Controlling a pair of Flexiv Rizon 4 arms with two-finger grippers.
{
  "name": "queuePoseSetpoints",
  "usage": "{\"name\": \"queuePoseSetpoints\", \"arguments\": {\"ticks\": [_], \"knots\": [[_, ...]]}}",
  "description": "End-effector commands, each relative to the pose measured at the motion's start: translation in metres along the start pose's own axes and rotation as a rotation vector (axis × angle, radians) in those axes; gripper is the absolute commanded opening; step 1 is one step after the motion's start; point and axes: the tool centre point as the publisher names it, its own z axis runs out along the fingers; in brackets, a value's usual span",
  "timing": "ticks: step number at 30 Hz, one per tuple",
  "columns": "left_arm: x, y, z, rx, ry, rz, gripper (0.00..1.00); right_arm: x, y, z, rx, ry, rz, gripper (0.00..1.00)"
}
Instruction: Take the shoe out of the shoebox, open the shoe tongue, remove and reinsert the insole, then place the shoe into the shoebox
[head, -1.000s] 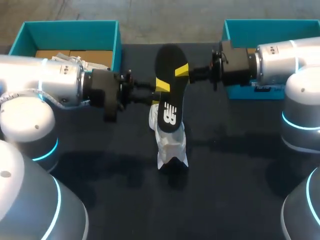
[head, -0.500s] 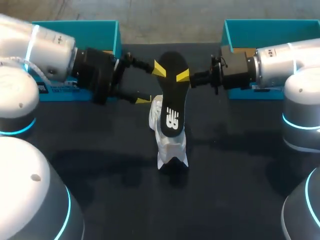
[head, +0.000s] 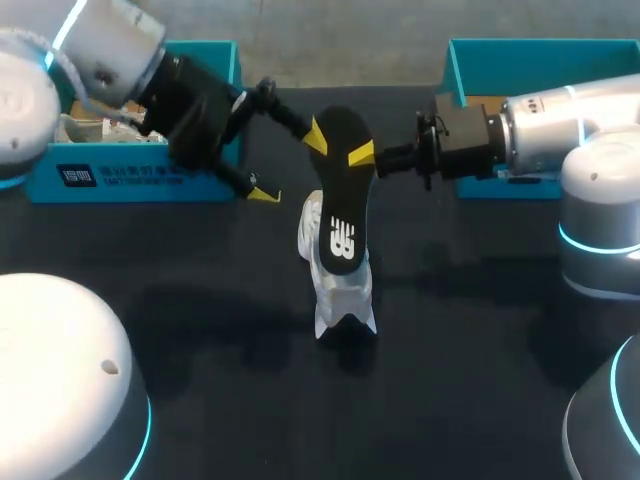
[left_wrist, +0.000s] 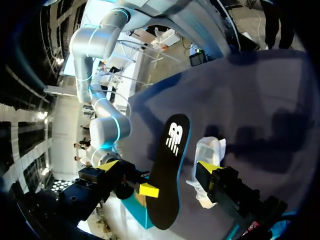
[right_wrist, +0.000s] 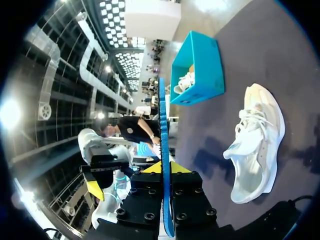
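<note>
Left tool (head: 291, 165) swung aside, spread beside insole (head: 338, 205), right tool (head: 365, 155) pinching insole above shoe (head: 341, 288)

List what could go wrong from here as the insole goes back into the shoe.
1. Only the right gripper pinches the insole, near one end, so the long free end could swing or slip out.
2. The left gripper is open with one fingertip close to the insole's edge; a nudge might twist it.
3. The shoe lies unheld on the table, so pushing the insole in could shove it away.
</note>
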Motion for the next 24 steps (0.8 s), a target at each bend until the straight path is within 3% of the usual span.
{"name": "queuePoseSetpoints", "arguments": {"ticks": [1, 6, 12, 24], "knots": [[-0.008, 0.012, -0.002, 0.071, 0.396, -0.021, 1.0, -0.001, 0.003, 0.003, 0.013, -0.002, -0.001, 0.0], [-0.01, 0.016, -0.002, 0.103, 0.579, -0.011, 1.0, -0.009, 0.002, 0.004, 0.013, -0.047, 0.008, 0.0], [-0.015, 0.019, -0.002, 0.102, 0.684, -0.014, 1.0, -0.011, 0.002, 0.003, 0.016, -0.044, 0.012, 0.0], [-0.028, 0.029, -0.002, -0.021, 0.857, -0.004, 1.0, -0.01, 0.001, 0.003, 0.006, -0.029, -0.006, 0.0]]}}
